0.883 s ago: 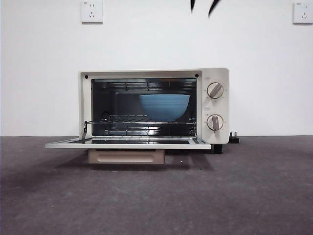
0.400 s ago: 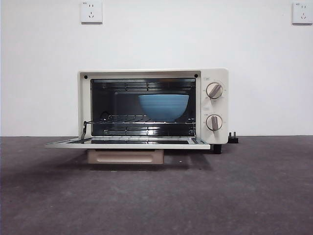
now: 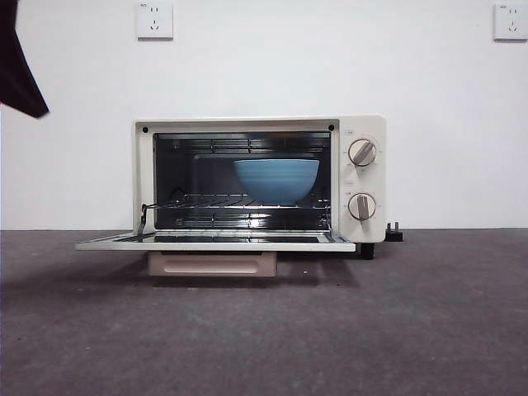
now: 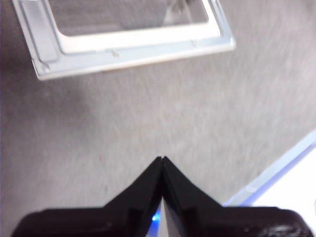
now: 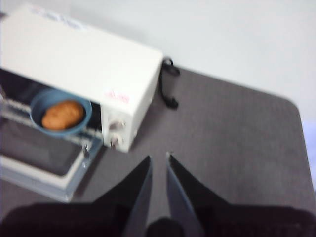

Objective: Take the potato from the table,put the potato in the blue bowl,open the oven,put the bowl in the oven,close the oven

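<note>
The cream oven (image 3: 363,177) stands with its glass door (image 3: 214,242) folded down flat. Inside, on the wire rack, sits the blue bowl (image 3: 276,180). From above, the right wrist view shows the oven (image 5: 84,59) and the potato (image 5: 61,114) lying in the bowl (image 5: 85,122). My right gripper (image 5: 158,158) hangs high over the table (image 5: 232,138), to the right of the oven, its jaws a little apart and empty. My left gripper (image 4: 162,159) is shut with nothing in it, above the table (image 4: 148,108) in front of the door's edge (image 4: 123,54). A dark arm (image 3: 16,74) shows in the front view's top left corner.
The oven's black cord and plug (image 3: 394,233) lie at its right rear, also seen as the cord (image 5: 168,84) from above. Two wall sockets (image 3: 155,18) are on the white wall. A pale table edge (image 4: 276,173) shows near the left gripper.
The black jaw tips at the top middle of the front view rose out of sight. A dark arm has since come in at the top left corner. Oven, door and bowl are unmoved.
</note>
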You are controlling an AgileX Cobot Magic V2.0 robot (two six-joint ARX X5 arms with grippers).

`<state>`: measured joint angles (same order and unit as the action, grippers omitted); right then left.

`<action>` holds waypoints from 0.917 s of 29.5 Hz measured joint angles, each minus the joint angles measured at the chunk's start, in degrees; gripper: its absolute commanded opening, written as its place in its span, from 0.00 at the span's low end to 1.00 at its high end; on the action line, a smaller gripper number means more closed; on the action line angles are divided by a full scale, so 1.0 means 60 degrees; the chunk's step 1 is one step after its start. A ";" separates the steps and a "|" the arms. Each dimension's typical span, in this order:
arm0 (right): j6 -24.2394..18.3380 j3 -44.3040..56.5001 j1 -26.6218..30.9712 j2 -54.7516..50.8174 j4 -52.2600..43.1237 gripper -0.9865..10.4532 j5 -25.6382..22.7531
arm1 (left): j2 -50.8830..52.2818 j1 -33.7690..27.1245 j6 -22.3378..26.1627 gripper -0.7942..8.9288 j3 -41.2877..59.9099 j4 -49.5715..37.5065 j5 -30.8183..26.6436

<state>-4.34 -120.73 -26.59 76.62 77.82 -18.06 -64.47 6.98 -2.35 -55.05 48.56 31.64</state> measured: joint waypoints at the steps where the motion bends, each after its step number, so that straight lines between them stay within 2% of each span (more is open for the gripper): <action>1: -0.0029 0.0353 0.0193 -0.0146 0.0000 0.13 0.0098 | -0.0255 -0.0219 0.0000 0.07 0.0000 -0.0175 0.0164; 6: -0.0230 0.2528 0.1031 -0.0943 -0.0681 0.13 0.0718 | -0.1690 -0.1133 0.0036 0.07 0.0000 -0.0736 0.0878; 12: -0.0452 0.5370 0.1989 -0.2208 -0.2149 0.13 0.2386 | -0.3592 -0.1628 0.0073 0.07 0.0000 -0.0976 0.1122; 16: -0.0386 0.6994 0.2969 -0.2645 -0.2991 0.13 0.4674 | -0.4736 -0.1843 -0.0066 0.07 0.0000 -0.1548 0.1858; 20: -0.0375 0.7956 0.4146 -0.2798 -0.3402 0.13 0.6681 | -0.5410 -0.1891 -0.0699 0.07 0.0000 -0.2448 0.1938; 23: -0.0357 0.8233 0.4739 -0.2849 -0.3479 0.13 0.7067 | -0.5796 -0.1891 -0.1494 0.07 0.0000 -0.3253 0.1971; 27: -0.0350 0.8251 0.4819 -0.2856 -0.3486 0.13 0.7311 | -0.6138 -0.1891 -0.2353 0.07 0.0000 -0.4047 0.1989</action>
<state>-6.44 -71.22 2.33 59.48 56.90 25.80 -101.30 -4.36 -16.47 -55.05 24.27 43.57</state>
